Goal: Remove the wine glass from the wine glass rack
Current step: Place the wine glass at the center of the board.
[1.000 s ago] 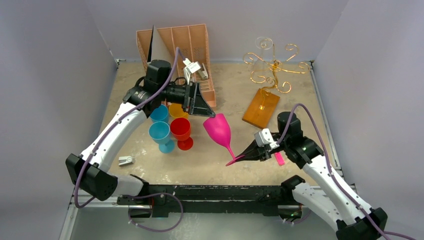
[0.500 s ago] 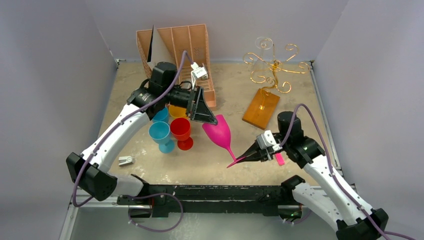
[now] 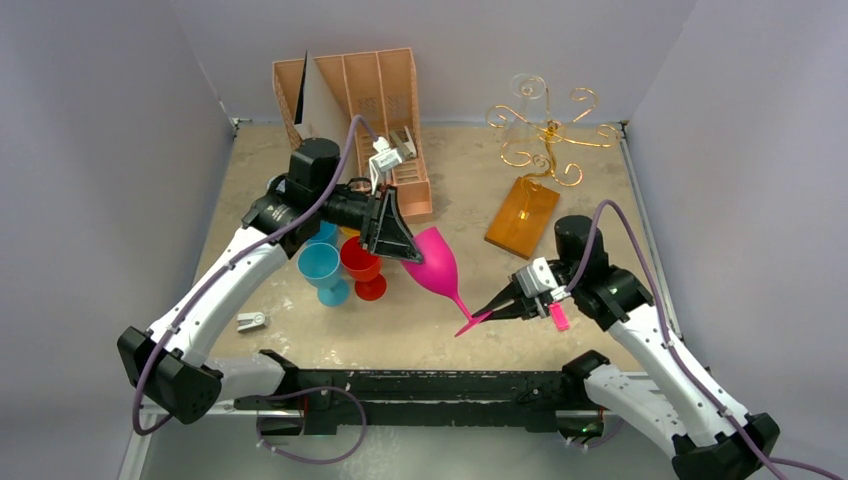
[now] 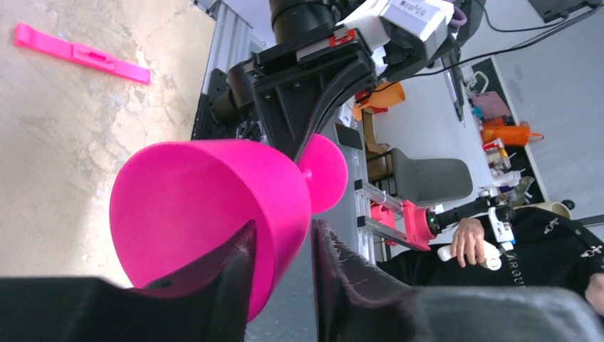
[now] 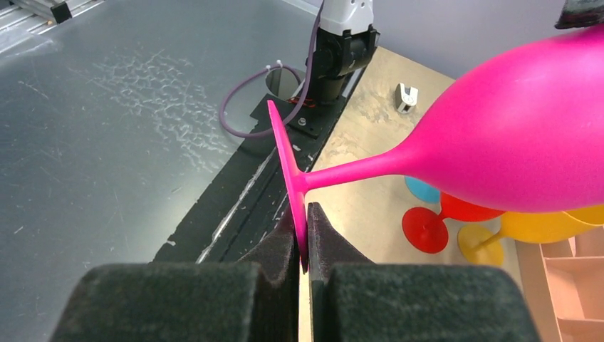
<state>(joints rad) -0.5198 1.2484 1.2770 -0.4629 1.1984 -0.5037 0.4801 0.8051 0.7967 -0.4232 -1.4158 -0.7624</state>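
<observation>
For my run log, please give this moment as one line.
right gripper: shut on pink glass foot | left gripper: jaws around bowl rim | glass: tilted, off wine glass rack

Sandy surface (image 3: 440, 320), blue cup (image 3: 322, 267) and red cup (image 3: 362, 262) under left gripper (image 3: 410, 250), wine glass rack (image 3: 535, 175) beyond right gripper (image 3: 493, 306), pink organiser (image 3: 375, 105) behind left gripper

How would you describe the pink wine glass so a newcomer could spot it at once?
Start at the tan table; near its middle, the pink wine glass hangs tilted between both arms. Unlike the blue, red and yellow cups beside it, it is magenta and off the table.
</observation>
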